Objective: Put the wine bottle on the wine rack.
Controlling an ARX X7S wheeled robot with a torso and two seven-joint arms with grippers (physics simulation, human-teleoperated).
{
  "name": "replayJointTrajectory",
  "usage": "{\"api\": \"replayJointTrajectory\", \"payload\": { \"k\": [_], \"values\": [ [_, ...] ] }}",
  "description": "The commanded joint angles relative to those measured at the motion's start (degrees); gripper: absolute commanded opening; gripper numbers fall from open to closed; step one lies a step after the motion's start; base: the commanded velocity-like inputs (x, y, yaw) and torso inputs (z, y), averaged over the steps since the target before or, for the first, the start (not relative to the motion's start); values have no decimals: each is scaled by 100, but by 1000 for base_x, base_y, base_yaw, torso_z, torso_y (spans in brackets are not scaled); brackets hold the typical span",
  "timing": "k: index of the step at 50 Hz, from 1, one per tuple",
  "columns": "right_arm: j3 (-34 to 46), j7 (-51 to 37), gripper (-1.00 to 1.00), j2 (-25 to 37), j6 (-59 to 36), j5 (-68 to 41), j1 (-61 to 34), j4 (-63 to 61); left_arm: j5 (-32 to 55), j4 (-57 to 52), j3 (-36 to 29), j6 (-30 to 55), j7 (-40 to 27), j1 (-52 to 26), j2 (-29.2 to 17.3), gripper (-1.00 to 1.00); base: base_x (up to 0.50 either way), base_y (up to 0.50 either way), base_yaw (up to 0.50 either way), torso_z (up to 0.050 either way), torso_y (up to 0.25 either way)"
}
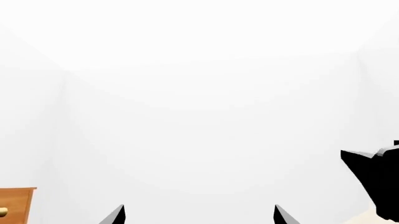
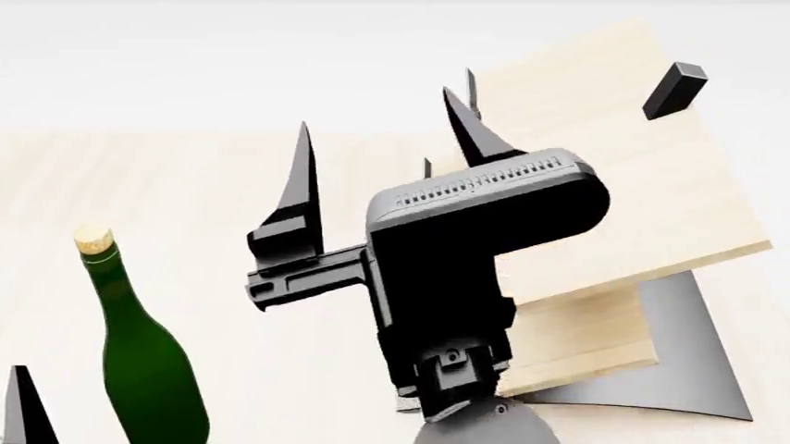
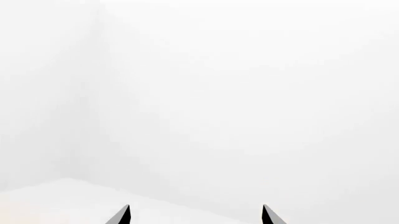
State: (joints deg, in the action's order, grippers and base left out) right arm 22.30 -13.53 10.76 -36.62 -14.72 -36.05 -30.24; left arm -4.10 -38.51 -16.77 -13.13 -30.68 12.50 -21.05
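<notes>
Pale wood table [image 2: 247,370], white walls. Right pincer [image 2: 383,148] raised, spread wide, holding nothing. One bottle [image 2: 148,361] upright, well left of it, untouched. One rack [image 2: 617,185] just behind and right. Left pincer [image 1: 199,215] also wide, empty. Risk: low sideways swing could topple bottle

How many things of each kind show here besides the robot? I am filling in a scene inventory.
Wine bottle, dark green, corked, standing on the table: 1
Wine rack of pale wood slabs on a grey base: 1
Orange-brown cabinet, only a corner in the left wrist view: 1
Total: 3
</notes>
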Motion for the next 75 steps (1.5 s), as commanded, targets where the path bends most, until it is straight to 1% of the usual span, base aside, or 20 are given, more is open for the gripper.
{"api": "replayJointTrajectory", "payload": {
  "k": [1,3,4,6,7,8,9,11,14,15,16,18,20,25,29,33,39,40,50,75],
  "values": [
    [6,719,100,-83,-717,-611,-983,751,-17,-31,-12,45,-21,-2,-13,100,0,0,0,0,0],
    [78,833,100,-35,-881,-683,-1097,808,0,-30,-2,45,-26,-7,-18,100,0,0,0,0,0],
    [110,1072,100,-2,-975,-867,-1171,840,5,-35,-1,67,-27,-13,-17,100,0,0,0,0,0],
    [23,1196,100,-51,-777,-973,-1148,908,3,-60,-6,94,-27,-13,-18,100,0,0,0,0,0],
    [22,1267,100,-38,-986,-1112,-1213,903,0,-40,-9,83,-30,-18,-17,100,0,0,0,0,0],
    [-377,1250,100,-225,-1347,-1582,-1297,1011,-3,-28,-12,67,-35,-17,-17,100,0,0,0,0,0],
    [-437,1256,100,-252,-1346,-1634,-1331,1037,-1,-28,-13,71,-36,-19,-18,100,0,0,0,0,0],
    [-401,1350,100,-230,-1239,-1617,-1399,1094,-1,26,-13,17,-49,-15,-20,100,0,0,0,0,0],
    [-233,1482,100,-118,-1649,-1782,-1565,1038,3,15,-15,42,-53,-28,-19,100,0,0,0,0,0],
    [-307,1498,100,-148,-1829,-1941,-1603,1063,8,15,-16,44,-54,-30,-20,100,0,0,0,0,0],
    [-441,1592,100,-179,-2350,-2352,-1750,1123,7,28,-18,40,-56,-36,-19,100,0,0,0,0,0],
    [-575,1673,100,-217,-2438,-2540,-1802,1217,9,40,-24,27,-58,-38,-22,100,0,0,0,0,0],
    [-1040,1679,100,-400,-2819,-3112,-1879,1386,10,35,-27,31,-59,-36,-26,100,0,0,0,0,0],
    [-1290,1739,100,-470,-3258,-3675,-2026,1504,31,35,-17,41,-74,-38,-33,100,0,0,0,0,0],
    [-1233,1793,100,-460,-3379,-3801,-2088,1595,25,33,-42,66,-68,-53,-31,100,0,0,0,0,0],
    [-1458,1793,100,-574,-3526,-4056,-2226,2053,41,10,-31,68,-80,-45,-42,100,0,0,0,0,0],
    [-1316,1868,100,-529,-3662,-4139,-2360,2327,31,31,-52,62,-87,-51,-43,100,0,0,0,0,0],
    [-1441,1803,100,-583,-3832,-4299,-2409,2491,29,28,-57,60,-86,-50,-45,100,0,0,0,0,0],
    [-836,2219,100,-400,-3435,-3993,-2283,2567,43,19,-56,75,-100,-52,-63,100,0,0,0,0,0],
    [-151,2530,100,-345,-2792,-3675,-1830,2620,76,45,-102,140,-120,-90,-81,100,0,0,0,0,0]
  ]
}}
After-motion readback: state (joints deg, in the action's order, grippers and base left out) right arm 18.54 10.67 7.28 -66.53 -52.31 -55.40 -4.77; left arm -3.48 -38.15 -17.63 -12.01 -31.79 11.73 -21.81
